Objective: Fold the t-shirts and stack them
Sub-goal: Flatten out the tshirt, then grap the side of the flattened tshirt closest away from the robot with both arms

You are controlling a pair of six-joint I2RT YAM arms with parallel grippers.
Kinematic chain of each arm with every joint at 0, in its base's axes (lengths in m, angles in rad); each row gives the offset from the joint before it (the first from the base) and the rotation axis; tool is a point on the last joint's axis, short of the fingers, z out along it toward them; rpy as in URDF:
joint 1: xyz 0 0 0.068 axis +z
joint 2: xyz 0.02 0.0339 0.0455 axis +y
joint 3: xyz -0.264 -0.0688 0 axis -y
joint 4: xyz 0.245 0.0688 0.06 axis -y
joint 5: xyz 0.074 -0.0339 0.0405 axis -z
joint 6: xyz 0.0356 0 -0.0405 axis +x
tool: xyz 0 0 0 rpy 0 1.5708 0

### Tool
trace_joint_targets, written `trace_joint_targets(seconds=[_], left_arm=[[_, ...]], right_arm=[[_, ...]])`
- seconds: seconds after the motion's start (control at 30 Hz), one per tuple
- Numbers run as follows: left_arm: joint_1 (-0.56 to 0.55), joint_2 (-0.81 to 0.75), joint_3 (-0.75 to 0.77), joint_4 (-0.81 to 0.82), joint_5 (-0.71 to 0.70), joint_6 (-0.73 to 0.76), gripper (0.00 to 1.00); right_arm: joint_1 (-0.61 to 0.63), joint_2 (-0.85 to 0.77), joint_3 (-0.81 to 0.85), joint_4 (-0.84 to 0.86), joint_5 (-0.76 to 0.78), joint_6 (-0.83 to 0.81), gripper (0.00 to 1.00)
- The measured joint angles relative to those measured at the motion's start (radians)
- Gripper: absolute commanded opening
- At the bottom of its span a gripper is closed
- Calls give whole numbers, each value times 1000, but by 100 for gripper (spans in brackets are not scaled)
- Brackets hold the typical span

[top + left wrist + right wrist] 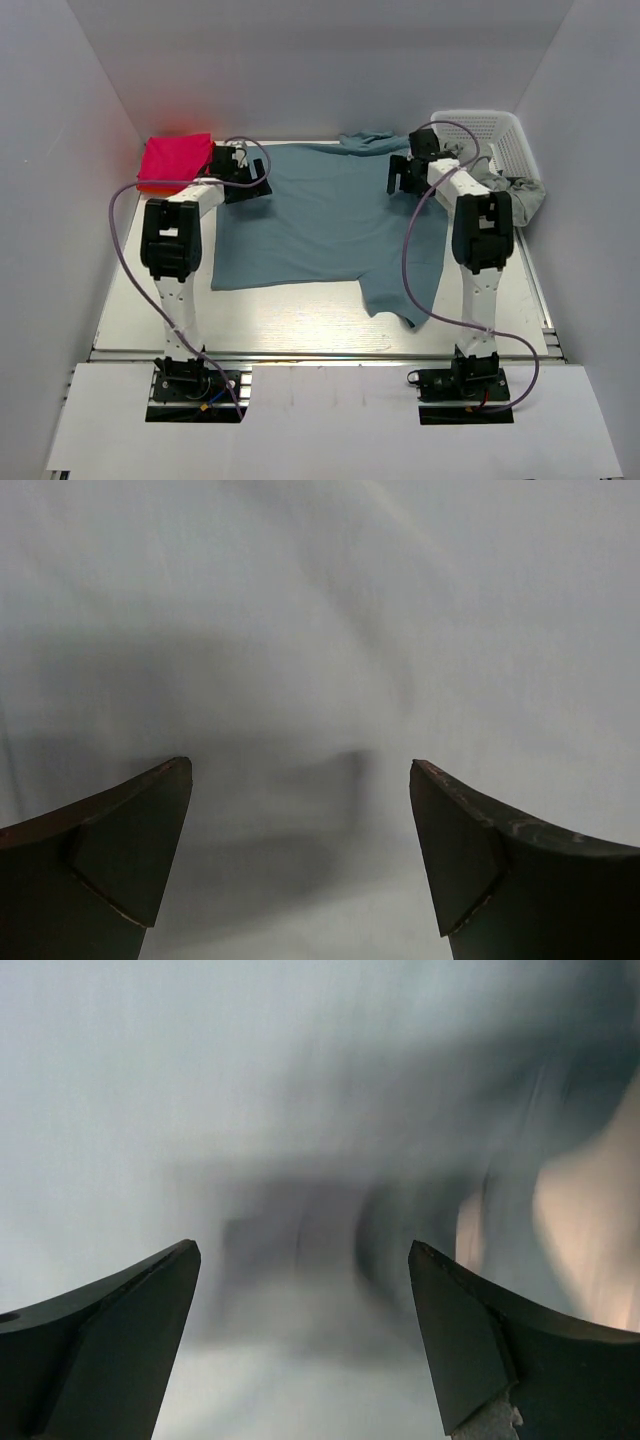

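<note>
From the top external view, the teal-blue t-shirt (330, 220) lies spread flat across the middle of the table (300, 322), with its neck at the right edge and one sleeve trailing toward the near right. A folded pink t-shirt (176, 160) sits at the far left corner. A grey t-shirt (518, 196) is draped at the right, over the rim of the white lattice basket (497, 135).

Both arms reach forward, their elbows raised. The left gripper (243, 172) is low over the teal shirt's far left hem corner. The right gripper (408, 174) is over its far right shoulder, near the collar.

In the left wrist view, the left gripper (300, 765) has its jaws spread wide with nothing between them, above a pale, softly shaded surface.

In the right wrist view, the right gripper (300, 1245) is likewise wide apart and holds nothing. The blurred bluish fabric below it is too smeared to make out.
</note>
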Motion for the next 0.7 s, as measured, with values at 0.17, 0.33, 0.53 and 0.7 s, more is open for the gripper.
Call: trace_joint_targets(seconds=[0.17,0.33,0.53,0.7], left_arm=[[-8,-250,-250,-9,33,3,100],[-15,-655,-509,-21,1,-52,100],[-2,-1005,-852,-75,-87,-146,100],[-6,-1160,-1032,-170,-158,-223,100]], right_arm=[[38,-356,-393,24,-70,-23,90],[108,-750,-681,108,-166,-15,90],[315,-964,-961,126,-329,0,90],[484,-935,-1082,62,-356,42,90]])
